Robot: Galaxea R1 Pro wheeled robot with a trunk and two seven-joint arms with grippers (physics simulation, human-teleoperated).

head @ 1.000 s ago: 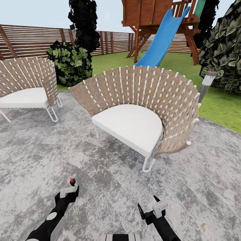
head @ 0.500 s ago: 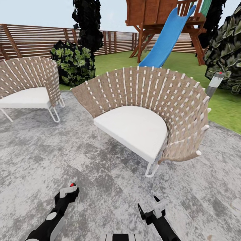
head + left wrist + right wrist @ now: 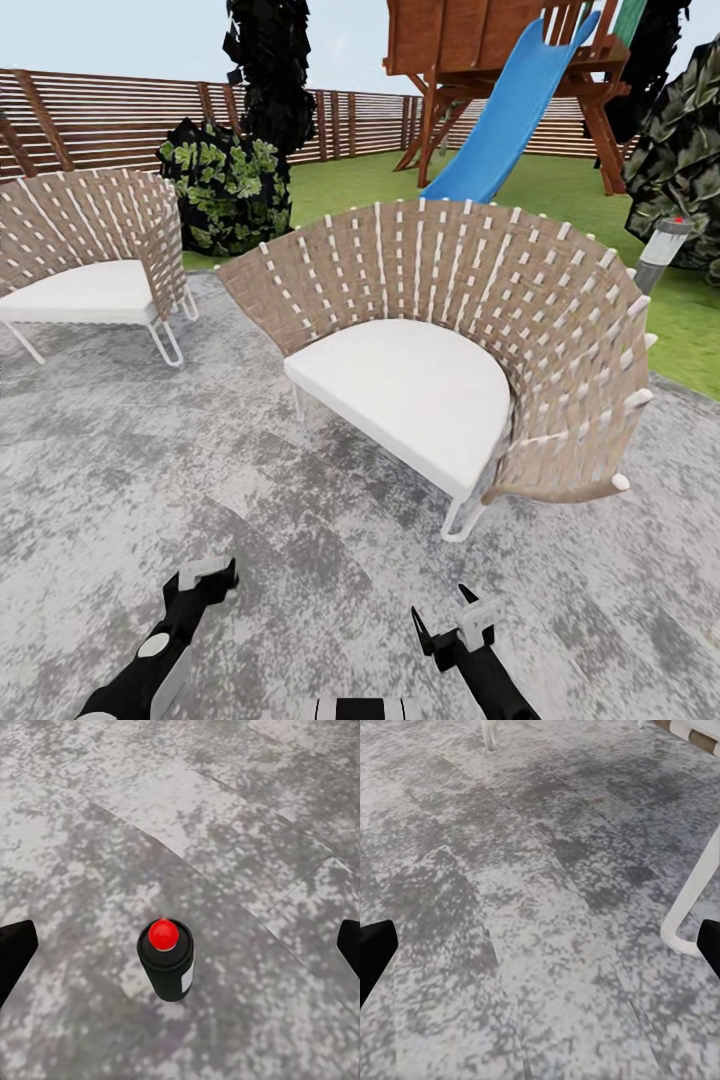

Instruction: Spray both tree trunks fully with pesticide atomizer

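Left wrist view has the good stuff: the pesticide atomizer point(image 3: 166, 964), a stubby black can with a red button on top, is standing upright on the grey paving point(image 3: 247, 832). It's straight ahead of the left gripper point(image 3: 207, 577) and lined up between its two fingers point(image 3: 16, 945). The fingers are spread wide and well clear of the can on both sides, so nothing's being held. The can looks close, but I can't tell whether it's already level with the fingertips.

The right gripper point(image 3: 442, 610) is spread wide too and is carrying nothing. It's got bare paving in front of it, plus a white chair leg point(image 3: 690, 907) off to one side.

Further out past both grippers is a woven chair point(image 3: 420, 380) with a white cushion, and a second chair point(image 3: 90, 270) sits off on the left arm's side. Beyond those you get a leafy shrub point(image 3: 225, 185), the lawn point(image 3: 560, 195), a blue slide point(image 3: 510, 110) and the slat fence point(image 3: 100, 120).

So my read is we're at the very first step, lining up the pickup, and no spraying has started. The next move probably means pushing the left gripper forward and down until the fingers straddle the can's body, then squeezing in on the sides below the red button. The can is tall and narrow, so a sideways bump could tip it. Then it's off toward the trees.
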